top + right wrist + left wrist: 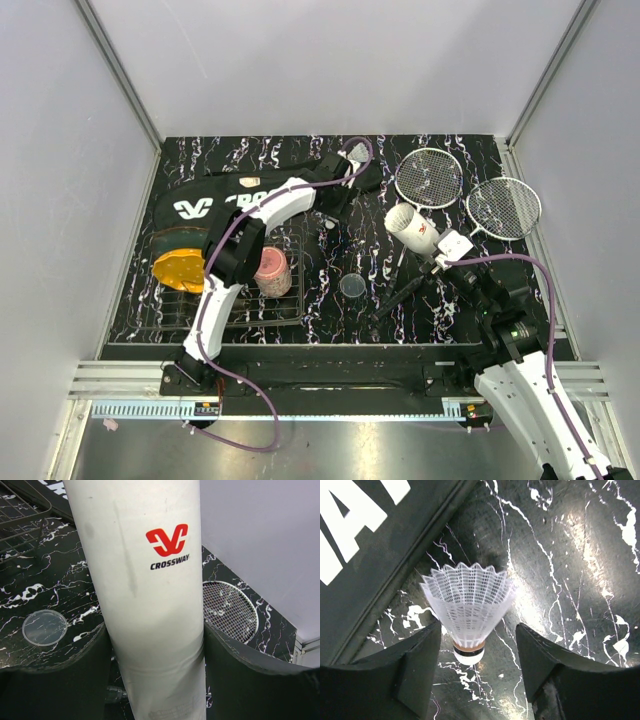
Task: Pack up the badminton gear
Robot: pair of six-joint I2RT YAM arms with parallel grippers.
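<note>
A white shuttlecock [467, 602] lies on the dark marbled table beside the black bag [365, 540], cork end toward the camera. My left gripper [477, 650] is open around it; the right finger stands clear of the skirt and the left finger is close to it. In the top view that gripper [352, 155] is at the back, by the bag [230, 200]. My right gripper [155, 650] is shut on the white "CROSSWAY" tube [145, 580], which is tilted above the table [412, 228]. Two rackets [428, 177] [503, 207] lie at the back right.
A wire rack [290, 315] at the left holds a pink cup [272, 272], with a yellow-black object [180, 265] on its left edge. A clear round lid [352, 286] lies mid-table. The rackets' dark shafts [405, 290] run toward the front under the tube.
</note>
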